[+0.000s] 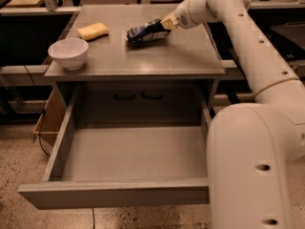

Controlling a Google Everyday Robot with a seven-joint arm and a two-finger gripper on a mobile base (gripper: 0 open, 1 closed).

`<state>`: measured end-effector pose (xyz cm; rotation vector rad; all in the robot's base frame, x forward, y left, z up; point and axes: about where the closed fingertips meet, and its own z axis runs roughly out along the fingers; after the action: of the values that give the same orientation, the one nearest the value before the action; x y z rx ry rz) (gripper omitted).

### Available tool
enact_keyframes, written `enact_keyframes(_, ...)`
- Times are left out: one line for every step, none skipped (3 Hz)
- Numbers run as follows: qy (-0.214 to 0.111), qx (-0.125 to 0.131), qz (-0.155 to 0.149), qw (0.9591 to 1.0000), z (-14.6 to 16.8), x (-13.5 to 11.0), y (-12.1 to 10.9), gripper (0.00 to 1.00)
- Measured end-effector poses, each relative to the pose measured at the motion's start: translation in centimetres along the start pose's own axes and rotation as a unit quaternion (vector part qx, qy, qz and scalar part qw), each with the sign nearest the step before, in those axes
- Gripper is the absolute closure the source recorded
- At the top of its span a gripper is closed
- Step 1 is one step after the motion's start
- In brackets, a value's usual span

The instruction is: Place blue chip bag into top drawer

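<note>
The blue chip bag (144,33) is on the tabletop's back middle, tilted, its right end raised off the surface. My gripper (168,23) reaches in from the right and is shut on that raised right end. The bag's left end rests on or just above the table (190,56). The top drawer (114,194) is pulled wide open below the tabletop, towards the front. Its grey inside holds nothing. My arm's large white base link (252,166) stands at the drawer's right front corner and hides that corner.
A white bowl (68,53) stands at the table's front left. A yellow sponge (93,31) lies behind it. A panel with two dark handles (138,95) sits at the back above the drawer. A cardboard box (47,123) stands left of the drawer.
</note>
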<state>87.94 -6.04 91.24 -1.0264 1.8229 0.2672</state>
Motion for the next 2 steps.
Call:
enact_keyframes(-0.004,0.002,-0.016,0.9999,-5.4,-0.9,1.4,1.00)
enact_keyframes(0.016,-0.014,-0.026,0.9995,-10.6,0.5,4.6,1.00)
